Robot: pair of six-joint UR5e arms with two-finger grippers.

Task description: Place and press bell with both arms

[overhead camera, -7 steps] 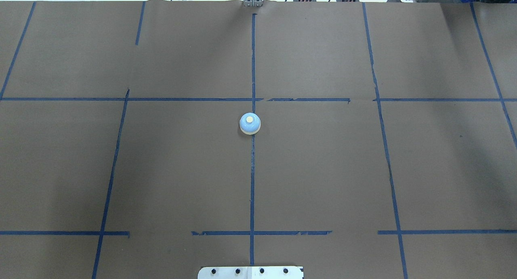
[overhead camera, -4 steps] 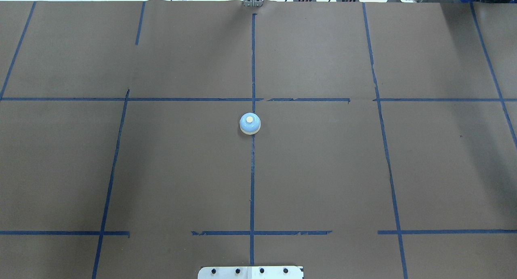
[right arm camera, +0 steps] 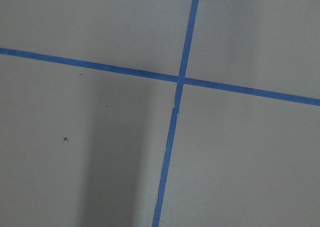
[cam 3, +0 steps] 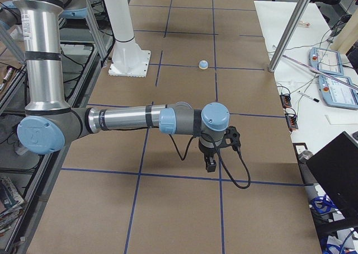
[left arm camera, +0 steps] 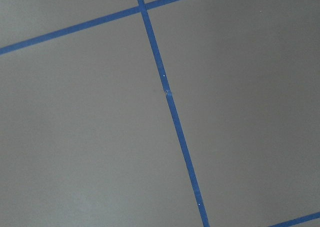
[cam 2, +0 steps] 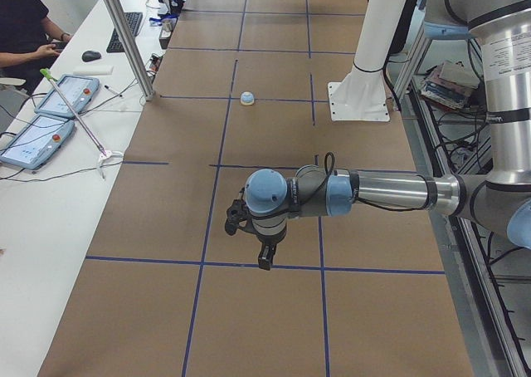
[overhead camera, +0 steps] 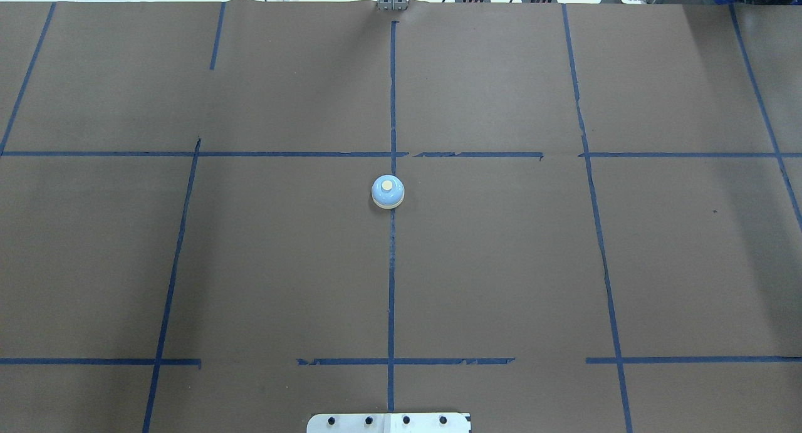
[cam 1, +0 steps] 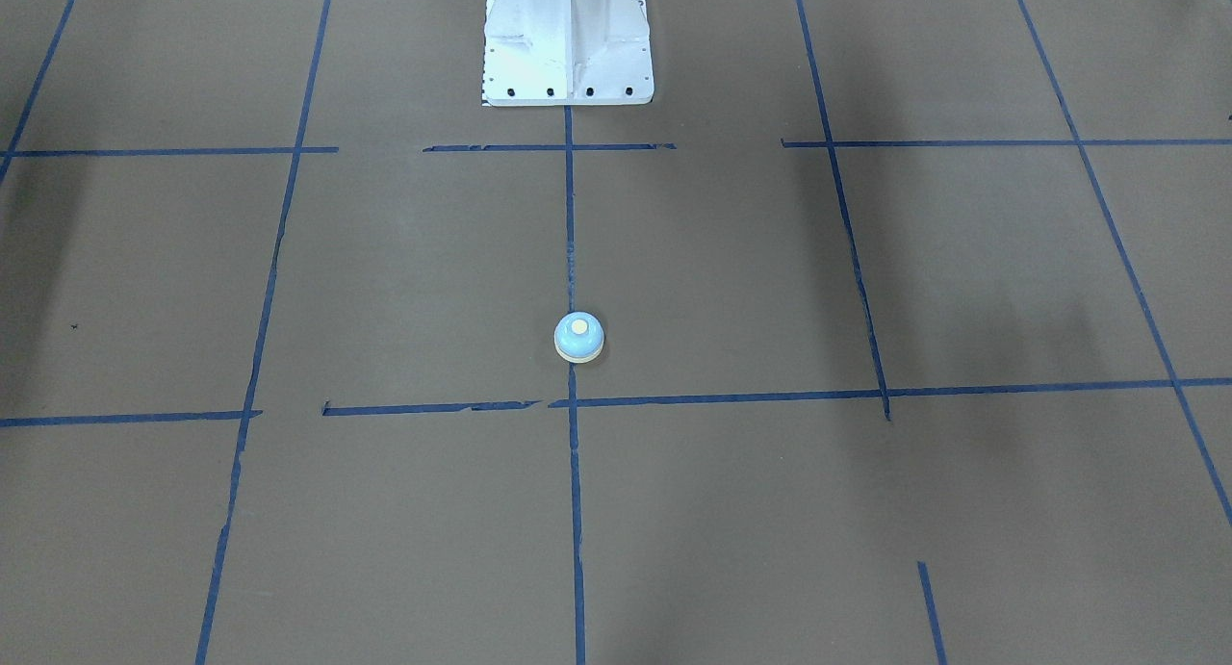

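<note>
One small bell [overhead camera: 388, 192] is what the task turns on. It stands upright on the centre blue tape line [overhead camera: 392, 282] of the brown-papered table [overhead camera: 501, 264], just on the robot's side of a cross line and well out from the white pedestal [cam 1: 568, 39].

It looks light and rigid, and nothing about it suggests it would give under the fingers. The dome [overhead camera: 380, 192] appears smooth and curved, so pads closing high on it would likely slide up and off. The better hold is probably low, across the base rim [overhead camera: 388, 204], where the sides are widest. The button [overhead camera: 388, 185] should be pushed straight down. An off-centre push could skid so light a thing over the paper, so one arm may need to steady it while the other presses.

In looks it is a light-blue dome with a cream round button on top and a cream rim at the foot, and it is round from above.

Both arms are well apart from it. The left gripper [cam 2: 265, 261] and the right gripper [cam 3: 211, 164] each hang over the table near tape crossings. Whether either is spread or pressed together I cannot tell, since they show only in the side views and the wrist cameras show only paper and tape
</note>
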